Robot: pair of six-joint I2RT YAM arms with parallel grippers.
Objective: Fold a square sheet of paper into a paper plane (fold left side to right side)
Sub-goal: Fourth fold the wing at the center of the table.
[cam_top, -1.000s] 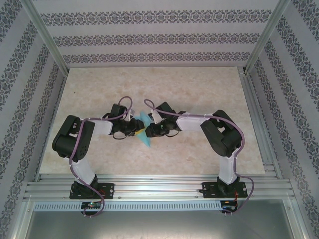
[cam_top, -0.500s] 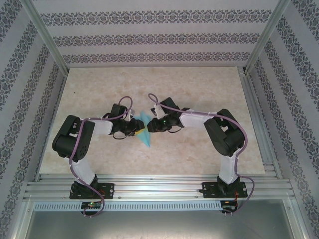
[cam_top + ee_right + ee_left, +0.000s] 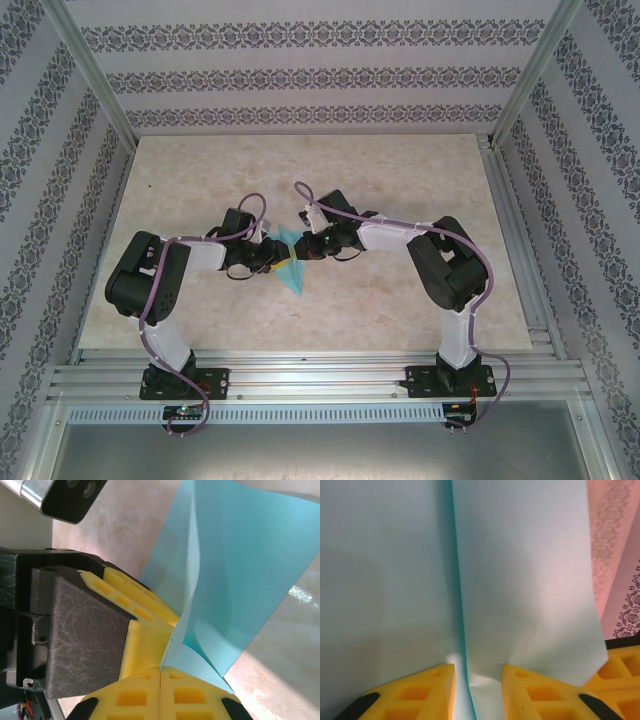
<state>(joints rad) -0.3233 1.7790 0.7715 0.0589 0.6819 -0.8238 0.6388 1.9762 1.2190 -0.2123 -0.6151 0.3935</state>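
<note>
The square sheet of paper (image 3: 293, 275) is turquoise and folded to a point, and it hangs between my two grippers at mid-table. In the left wrist view the paper (image 3: 520, 580) has a long crease that drops into the gap of my left gripper (image 3: 477, 680), whose yellow fingers (image 3: 437, 685) stand a little apart on either side of that fold. My left gripper (image 3: 272, 256) is on the sheet's left. My right gripper (image 3: 305, 250) meets it from the right. My right gripper (image 3: 160, 672) is shut, with a curled flap of paper (image 3: 240, 580) lying against its tips; I cannot tell whether the flap is pinched.
The left gripper's yellow fingers (image 3: 145, 640) sit right beside the right gripper's tips. The beige marbled tabletop (image 3: 400, 180) spreads around both arms. Patterned walls (image 3: 320, 70) and metal rails (image 3: 515, 250) enclose it at the back and sides.
The right gripper's jaws have closed and it has shifted slightly toward the far side, against the paper. The left arm and the paper have stayed in place.
</note>
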